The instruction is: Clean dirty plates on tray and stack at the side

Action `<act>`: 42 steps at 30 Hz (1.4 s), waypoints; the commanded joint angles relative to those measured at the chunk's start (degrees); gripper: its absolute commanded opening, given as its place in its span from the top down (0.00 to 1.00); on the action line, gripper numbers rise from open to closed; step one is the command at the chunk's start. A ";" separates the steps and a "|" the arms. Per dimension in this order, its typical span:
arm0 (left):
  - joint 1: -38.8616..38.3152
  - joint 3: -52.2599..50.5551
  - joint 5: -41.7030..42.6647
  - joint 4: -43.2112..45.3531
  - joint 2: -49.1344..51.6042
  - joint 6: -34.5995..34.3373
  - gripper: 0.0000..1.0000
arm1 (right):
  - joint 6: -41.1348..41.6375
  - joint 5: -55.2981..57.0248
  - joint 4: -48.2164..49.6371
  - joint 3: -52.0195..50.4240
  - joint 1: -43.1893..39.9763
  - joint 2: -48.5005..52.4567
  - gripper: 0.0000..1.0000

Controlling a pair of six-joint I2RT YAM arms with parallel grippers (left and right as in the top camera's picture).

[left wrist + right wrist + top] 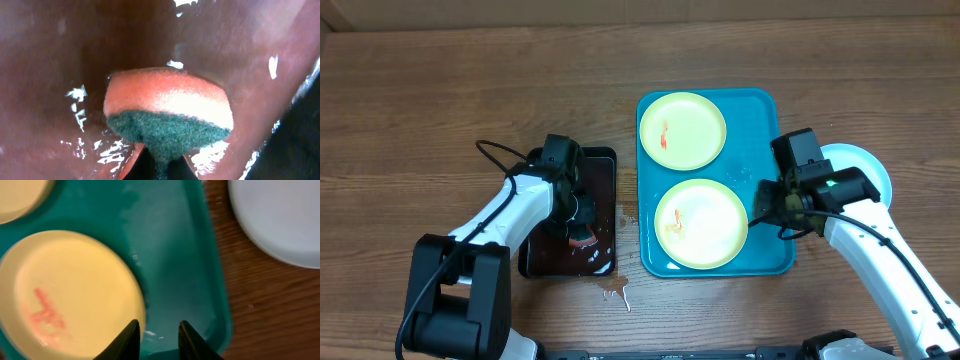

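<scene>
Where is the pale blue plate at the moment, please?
In the overhead view, the pale blue plate lies on the table just right of the teal tray, partly hidden by the right arm.

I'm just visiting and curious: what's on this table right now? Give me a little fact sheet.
far yellow plate: on the teal tray, red smear
near yellow plate: same tray, red smear
blue plate: on the table, right of the tray
left claw: shut on a sponge in the wet black tray
right claw: open, empty, above the tray beside the near plate
</scene>
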 commanded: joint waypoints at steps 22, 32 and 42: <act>-0.13 16.50 -6.60 -17.05 -7.06 7.23 0.96 | -11.63 -12.83 22.12 -13.31 -2.60 8.66 0.73; -0.15 16.50 -4.39 -16.87 -7.06 8.02 0.96 | -9.27 -6.25 24.74 -14.29 2.99 8.79 0.80; -0.22 16.50 -2.54 -16.85 -7.06 8.44 0.96 | -5.27 -3.34 26.99 -14.29 2.99 12.33 0.96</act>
